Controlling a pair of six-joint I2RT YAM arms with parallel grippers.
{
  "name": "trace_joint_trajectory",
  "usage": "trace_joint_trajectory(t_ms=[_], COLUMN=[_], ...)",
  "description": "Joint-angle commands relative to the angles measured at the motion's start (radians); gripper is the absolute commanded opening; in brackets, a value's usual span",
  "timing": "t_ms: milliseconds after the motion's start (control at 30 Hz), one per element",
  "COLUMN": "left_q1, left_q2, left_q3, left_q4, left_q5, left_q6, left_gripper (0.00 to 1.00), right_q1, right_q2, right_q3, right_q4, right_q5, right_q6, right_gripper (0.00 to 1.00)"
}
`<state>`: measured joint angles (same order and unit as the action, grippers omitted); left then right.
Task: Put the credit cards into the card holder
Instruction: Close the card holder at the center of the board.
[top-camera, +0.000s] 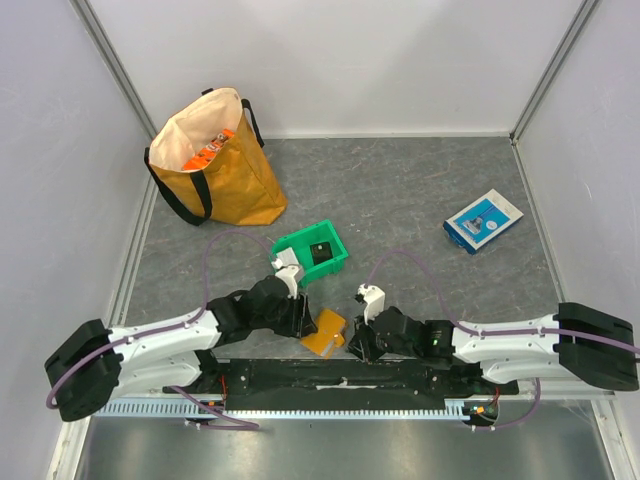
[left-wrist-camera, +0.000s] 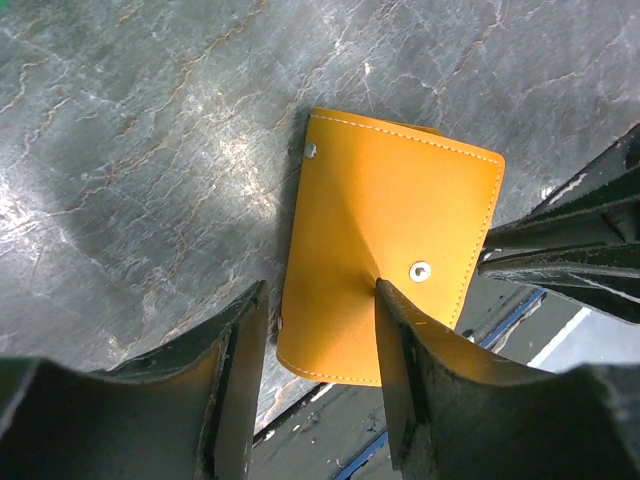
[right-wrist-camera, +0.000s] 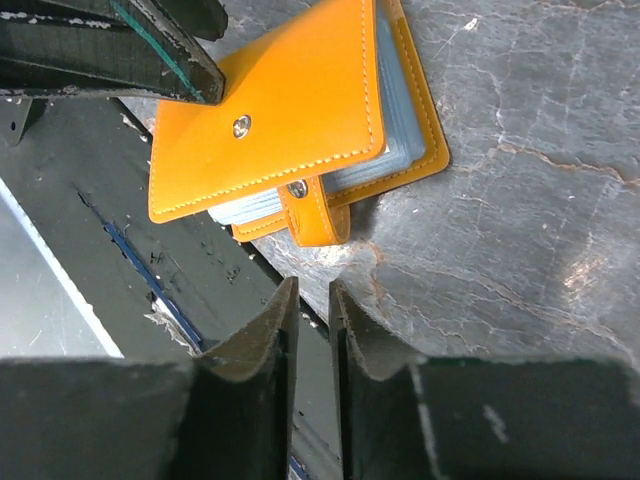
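Observation:
The card holder (top-camera: 325, 333) is an orange wallet lying at the table's near edge, between my two grippers. Its cover (right-wrist-camera: 270, 110) stands slightly ajar, and its snap tab (right-wrist-camera: 318, 212) hangs unfastened. Pale edges (right-wrist-camera: 395, 150) of cards or sleeves show between the covers; I cannot tell which. My left gripper (left-wrist-camera: 320, 292) is open and straddles the wallet's near corner (left-wrist-camera: 330, 340). One of its fingertips (left-wrist-camera: 385, 292) rests on the cover. My right gripper (right-wrist-camera: 312, 288) has only a narrow gap with nothing in it, just short of the tab.
A green bin (top-camera: 300, 243) with a dark flat thing inside stands just behind the left gripper. An orange-yellow tote bag (top-camera: 215, 160) is at the back left, and a blue-and-white box (top-camera: 483, 221) lies to the right. The wallet overhangs the black base rail (top-camera: 330, 375).

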<state>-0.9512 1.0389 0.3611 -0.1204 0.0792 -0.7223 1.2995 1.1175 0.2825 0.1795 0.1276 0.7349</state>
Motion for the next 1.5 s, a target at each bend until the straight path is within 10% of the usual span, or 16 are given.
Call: trace_joint_trajectory(t_ms=[0, 633, 900, 1467], left_q1=[-0.004, -0.004, -0.004, -0.004], left_q2=[-0.075, -0.065, -0.014, 0.004], left_q3=[-0.016, -0.011, -0.013, -0.025], left_q4=[0.007, 0.008, 0.018, 0.113], left_q5=[-0.035, -0.03, -0.004, -0.013], left_q6=[0.026, 0.011, 0.021, -0.043], left_gripper=[0.54, 0.56, 0.51, 0.54], right_q1=[0.009, 0.073, 0.087, 0.089], right_q2=[-0.041, 0.238, 0.18, -0.012], right_q3=[0.012, 0.188, 0.121, -0.098], right_q4=[0.015, 0.018, 0.055, 0.386], right_q5=[0.012, 0.211, 0.222, 0.015], right_q6=[-0.006, -0.31, -0.299, -0.407], right_gripper=[0.31, 0.53, 0.27, 0.13])
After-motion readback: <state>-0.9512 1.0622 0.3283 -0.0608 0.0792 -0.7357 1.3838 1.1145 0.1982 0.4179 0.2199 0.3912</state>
